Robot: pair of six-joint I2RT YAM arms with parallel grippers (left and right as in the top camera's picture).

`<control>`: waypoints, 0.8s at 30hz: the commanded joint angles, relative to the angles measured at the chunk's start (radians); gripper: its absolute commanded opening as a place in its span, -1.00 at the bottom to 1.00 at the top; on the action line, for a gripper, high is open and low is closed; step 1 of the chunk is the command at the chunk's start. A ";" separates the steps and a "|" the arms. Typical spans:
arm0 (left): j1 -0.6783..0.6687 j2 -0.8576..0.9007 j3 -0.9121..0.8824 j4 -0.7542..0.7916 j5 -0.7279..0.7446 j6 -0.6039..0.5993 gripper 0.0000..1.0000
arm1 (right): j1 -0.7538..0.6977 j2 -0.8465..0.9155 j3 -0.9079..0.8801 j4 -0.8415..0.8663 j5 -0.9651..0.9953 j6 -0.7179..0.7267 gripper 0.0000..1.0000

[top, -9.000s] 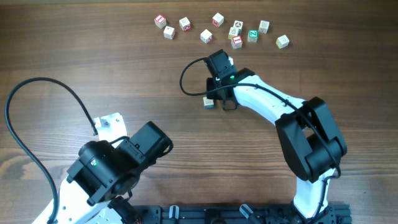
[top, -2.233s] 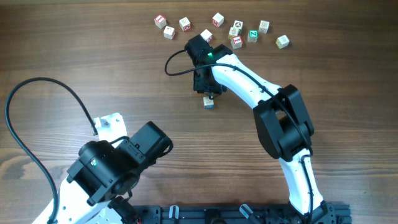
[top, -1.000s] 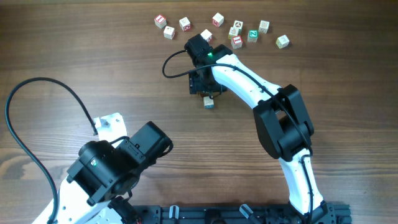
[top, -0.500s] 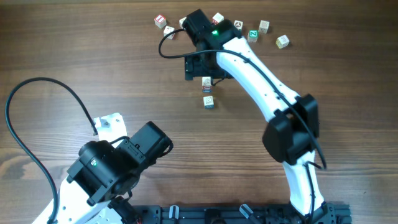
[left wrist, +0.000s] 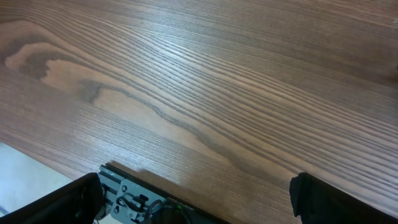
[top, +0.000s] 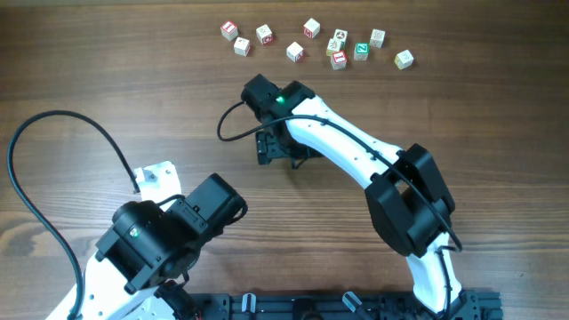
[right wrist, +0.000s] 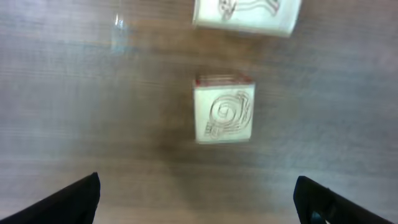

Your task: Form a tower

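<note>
Tower [right wrist: 224,115] location: in the right wrist view a whitish cube with a spiral print sits on the table [top: 107,71], centred ahead of the right end effector [right wrist: 196,190]. Seen from straight above, only its top face and a thin red-edged side show, so whether another cube lies beneath it cannot be told. A second cube [right wrist: 245,15] lies beyond it at the upper edge of that view, cut off, with bare wood between the two; they do not touch. In the overhead view the right arm [top: 356,153] covers both.

Right end effector: fingers spread wide, holding nothing, one fingertip at each lower corner of its view. The cube lies in line with the gap but ahead of the tips, not enclosed. This wide stance probably keeps the fingers off the cube's sides so nothing is knocked.

Left end effector [left wrist: 196,193]: fingers apart, empty, over bare wood at the near left, judged parked to leave the centre free.

Loose cubes [top: 310,28] form a row at the far edge, well apart from the work area, likely the supply.
</note>
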 commanded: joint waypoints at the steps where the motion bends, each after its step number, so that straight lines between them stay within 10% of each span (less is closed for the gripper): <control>1: 0.001 -0.005 0.000 -0.001 -0.007 -0.020 1.00 | -0.011 -0.004 -0.034 0.043 0.073 0.018 0.98; 14: 0.001 -0.005 0.000 -0.001 -0.007 -0.020 1.00 | -0.042 -0.004 -0.138 0.221 0.026 -0.033 -0.27; 24: 0.001 -0.005 0.000 -0.001 -0.007 -0.020 1.00 | -0.042 -0.069 -0.105 0.163 -0.021 -0.006 -0.50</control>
